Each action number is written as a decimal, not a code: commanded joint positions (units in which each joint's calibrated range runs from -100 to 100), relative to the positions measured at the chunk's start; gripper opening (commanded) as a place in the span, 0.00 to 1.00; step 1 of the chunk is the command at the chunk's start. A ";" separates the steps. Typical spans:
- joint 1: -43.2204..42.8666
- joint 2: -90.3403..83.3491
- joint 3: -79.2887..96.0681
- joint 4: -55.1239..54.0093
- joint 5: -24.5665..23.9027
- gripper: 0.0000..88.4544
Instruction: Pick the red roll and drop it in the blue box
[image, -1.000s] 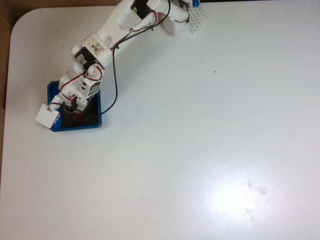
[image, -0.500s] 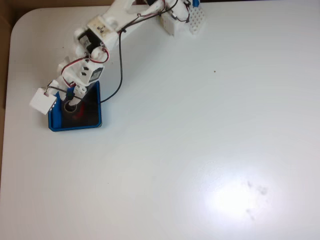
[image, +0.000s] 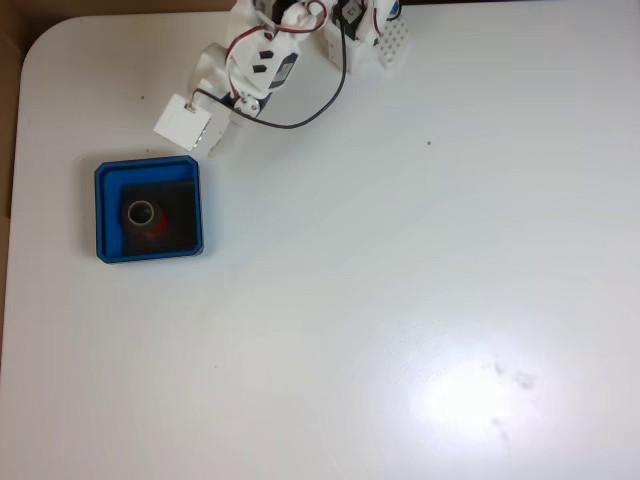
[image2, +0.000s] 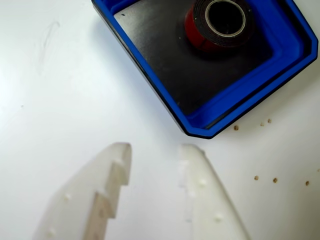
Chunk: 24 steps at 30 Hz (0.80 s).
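sitting on the black floor of the blue box (image: 110, 175) in the fixed view, the red roll (image: 143, 214) lay flat, with the arm well apart.

in the wrist view the gripper (image2: 156, 152) stood parted and empty. the red roll (image2: 200, 25) looked light and stiff; its rim seemed the likeliest hold.

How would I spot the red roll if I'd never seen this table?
Find the blue box near the left edge of the white table in the fixed view. The red roll sits on its black floor: a small ring with a pale hollow core, the box's sole content.
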 joint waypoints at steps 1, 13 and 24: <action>-4.56 -10.92 8.51 -1.31 0.09 0.09; -24.00 -43.02 36.18 -3.21 0.00 0.09; -37.19 -54.14 57.20 -25.90 0.09 0.09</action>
